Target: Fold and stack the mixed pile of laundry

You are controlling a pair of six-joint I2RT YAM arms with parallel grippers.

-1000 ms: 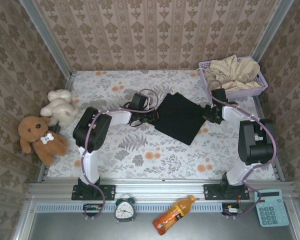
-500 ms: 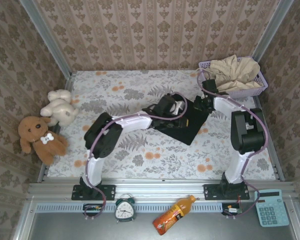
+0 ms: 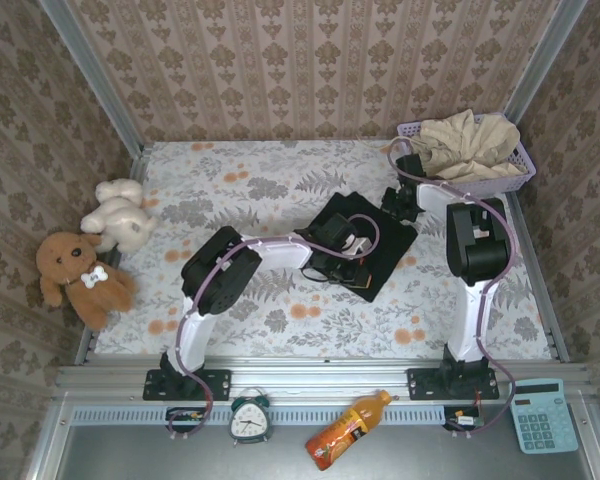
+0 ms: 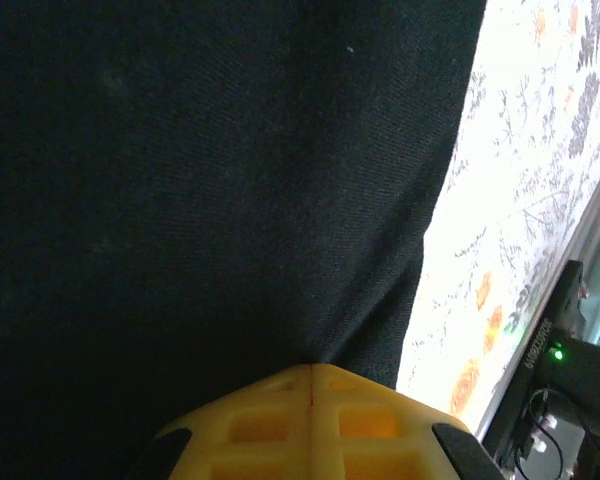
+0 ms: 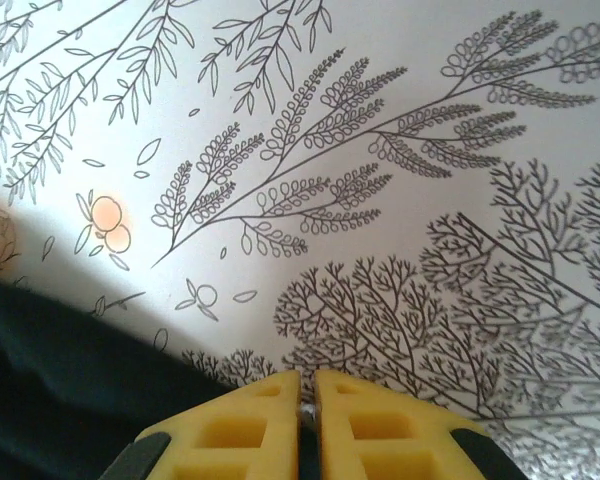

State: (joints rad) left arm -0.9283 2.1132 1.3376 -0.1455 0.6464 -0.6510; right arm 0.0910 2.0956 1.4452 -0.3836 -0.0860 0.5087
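With left gripper (image 4: 310, 368) clamped on black T-shirt (image 3: 385, 240) and right gripper (image 5: 307, 378) slightly open beside its far corner, expect skewed fold from grip slip.

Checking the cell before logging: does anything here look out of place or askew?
The orange plastic drink bottle lies on its side on the grey ledge near the arm bases. The beige-cream garment sits crumpled in the lavender mesh basket, unfolded.
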